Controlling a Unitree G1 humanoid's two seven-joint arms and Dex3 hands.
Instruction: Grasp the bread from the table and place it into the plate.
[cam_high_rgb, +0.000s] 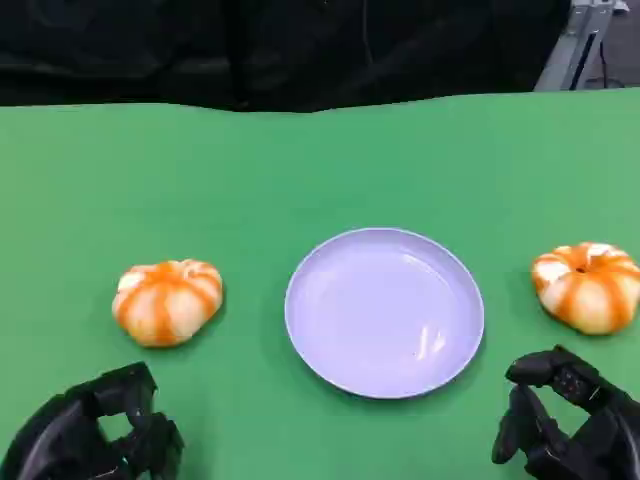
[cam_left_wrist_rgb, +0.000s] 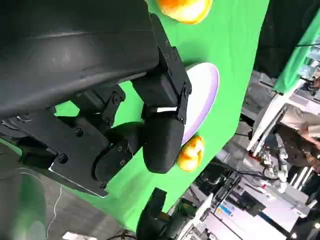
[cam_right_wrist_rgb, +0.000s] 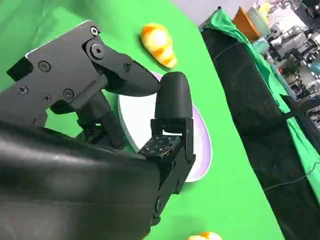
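Note:
Two round orange-and-white breads lie on the green table: the left bread (cam_high_rgb: 167, 300) sits left of the lilac plate (cam_high_rgb: 385, 312), and the right bread (cam_high_rgb: 588, 286) sits right of it. The plate holds nothing. My left hand (cam_high_rgb: 96, 435) hovers low at the near edge, just in front of the left bread, fingers apart and holding nothing. My right hand (cam_high_rgb: 568, 422) hovers near the front, just short of the right bread, also holding nothing. The left wrist view shows the left bread (cam_left_wrist_rgb: 185, 7), the plate (cam_left_wrist_rgb: 207, 85) and the right bread (cam_left_wrist_rgb: 190, 154). The right wrist view shows the plate (cam_right_wrist_rgb: 202, 145) and the left bread (cam_right_wrist_rgb: 157, 44).
A black curtain (cam_high_rgb: 280, 50) hangs behind the table's far edge. A metal stand (cam_high_rgb: 585, 35) rises at the back right. Lab benches and clutter (cam_left_wrist_rgb: 280, 165) lie beyond the table's side. Bare green cloth separates the breads from the plate.

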